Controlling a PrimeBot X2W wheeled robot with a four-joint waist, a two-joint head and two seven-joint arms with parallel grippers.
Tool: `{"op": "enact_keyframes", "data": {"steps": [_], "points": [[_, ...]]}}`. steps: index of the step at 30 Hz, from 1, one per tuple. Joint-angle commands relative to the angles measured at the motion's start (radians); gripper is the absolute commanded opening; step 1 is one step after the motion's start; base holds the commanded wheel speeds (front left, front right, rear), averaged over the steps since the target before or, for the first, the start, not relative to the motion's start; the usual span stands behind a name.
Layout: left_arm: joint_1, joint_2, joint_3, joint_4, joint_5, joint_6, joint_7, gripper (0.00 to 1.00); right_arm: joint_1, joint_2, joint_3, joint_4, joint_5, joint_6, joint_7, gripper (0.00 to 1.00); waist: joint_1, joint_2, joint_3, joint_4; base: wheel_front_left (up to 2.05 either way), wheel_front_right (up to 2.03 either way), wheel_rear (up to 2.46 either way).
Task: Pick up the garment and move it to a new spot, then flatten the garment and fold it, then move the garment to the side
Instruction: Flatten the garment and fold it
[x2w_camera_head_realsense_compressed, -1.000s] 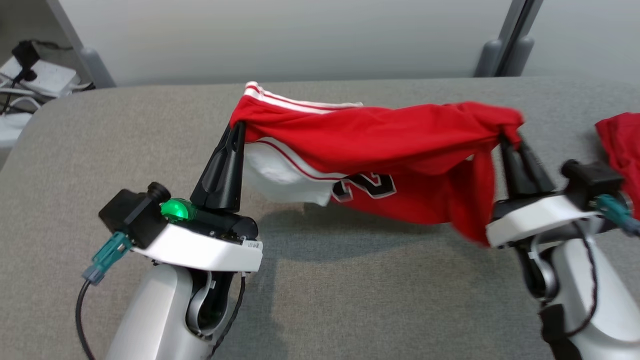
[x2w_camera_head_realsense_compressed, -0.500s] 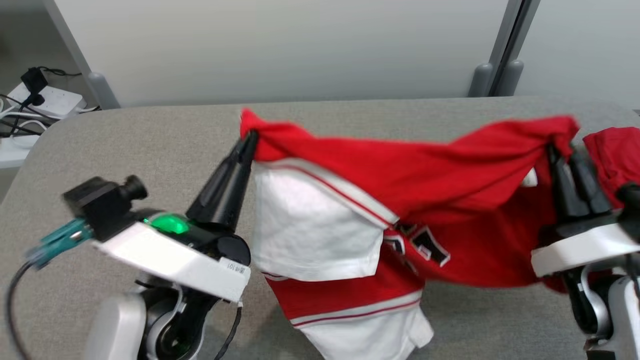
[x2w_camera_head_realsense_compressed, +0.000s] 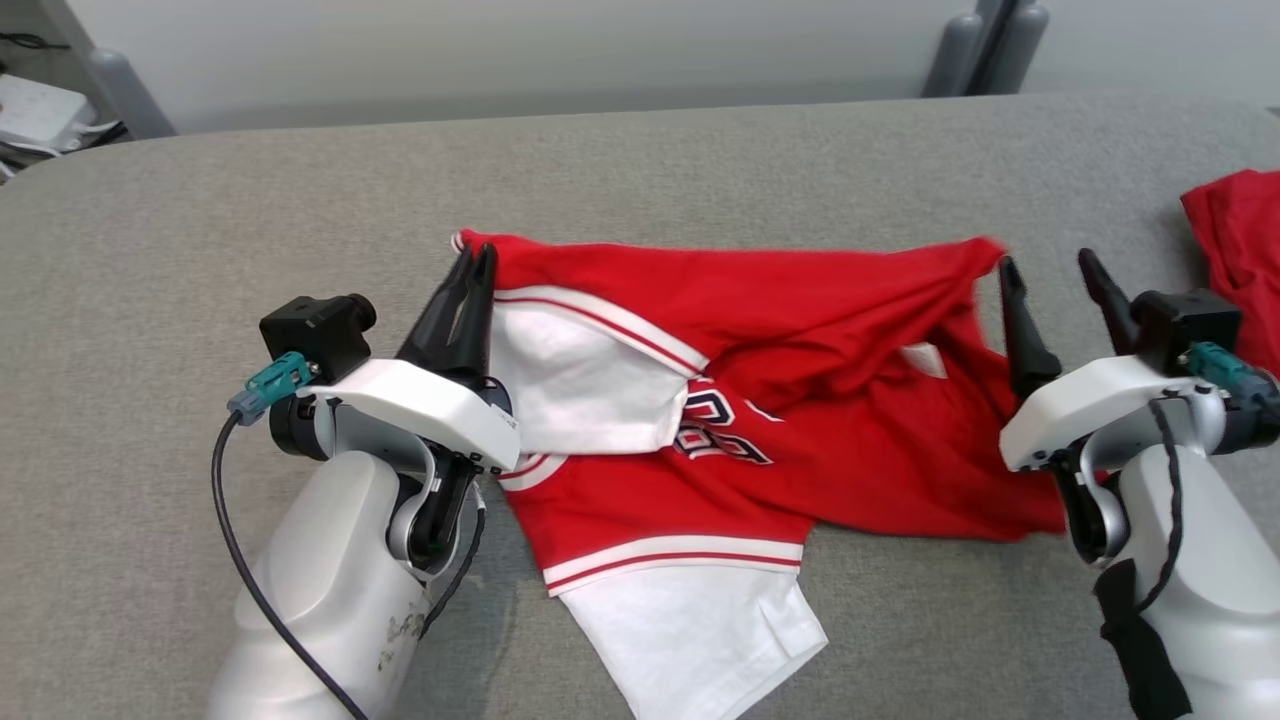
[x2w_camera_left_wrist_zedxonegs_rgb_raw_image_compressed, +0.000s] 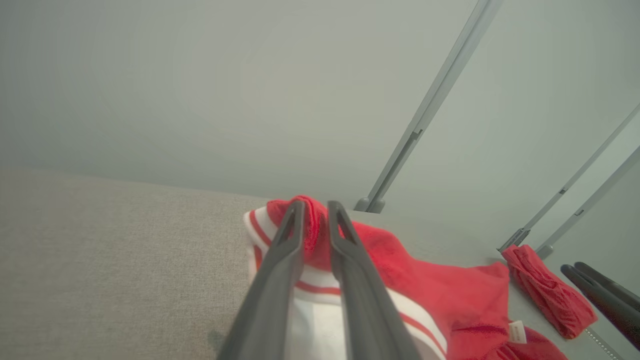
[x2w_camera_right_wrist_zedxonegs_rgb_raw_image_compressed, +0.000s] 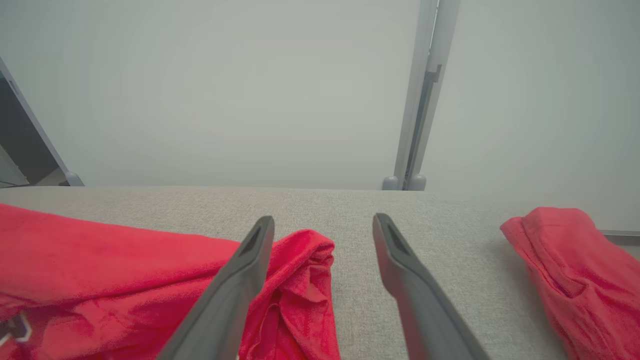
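Garment (x2w_camera_head_realsense_compressed: 800, 450) dropped from mid-air onto the surface (x2w_camera_head_realsense_compressed: 700, 160); right pincer (x2w_camera_head_realsense_compressed: 1045, 260) now spread, freed corner just beside it. Left pincer (x2w_camera_head_realsense_compressed: 477, 252) is starting to open at the opposite corner, long axis running between both.

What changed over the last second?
The red and white jersey, held stretched above the grey padded table a second ago, came down and now lies on it. The right gripper opened and let go of its corner. The left gripper is starting to open at the other corner; the crumpled red cloth stayed at the table's right.
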Motion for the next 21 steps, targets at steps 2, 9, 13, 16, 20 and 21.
{"op": "enact_keyframes", "data": {"steps": [2,9,13,16,20,21], "points": [[-0.059,0.014,0.02,0.021,0.01,-0.012,-0.028,1.0,-0.014,0.02,0.019,0.001,-0.017,0.0,-0.019,1.0,0.0,0.0,0.019,-0.023,0.0,0.0,0.0],[-0.056,0.008,0.024,0.045,0.02,-0.031,-0.047,1.0,0.122,0.042,0.007,-0.062,-0.024,0.0,-0.022,1.0,0.0,0.0,0.009,-0.029,0.0,0.0,0.0],[0.018,0.007,0.031,0.024,0.034,-0.033,-0.048,1.0,0.223,0.05,0.01,-0.063,-0.007,0.0,-0.022,1.0,0.0,0.0,-0.005,-0.032,0.0,0.0,0.0],[0.064,0.007,0.038,0.016,0.035,-0.033,-0.048,1.0,0.264,0.055,0.0,-0.041,0.007,0.0,-0.022,1.0,0.0,0.0,-0.013,-0.033,0.0,0.0,0.0],[0.108,0.006,0.03,-0.007,0.023,-0.033,-0.048,1.0,0.262,0.059,-0.016,0.015,0.015,0.0,-0.022,1.0,0.0,0.0,-0.016,-0.033,0.0,0.0,0.0],[0.117,0.006,0.022,-0.015,0.019,-0.033,-0.048,1.0,0.255,0.06,-0.021,0.036,0.018,0.0,-0.022,1.0,0.0,0.0,-0.015,-0.032,0.0,0.0,0.0]]}}
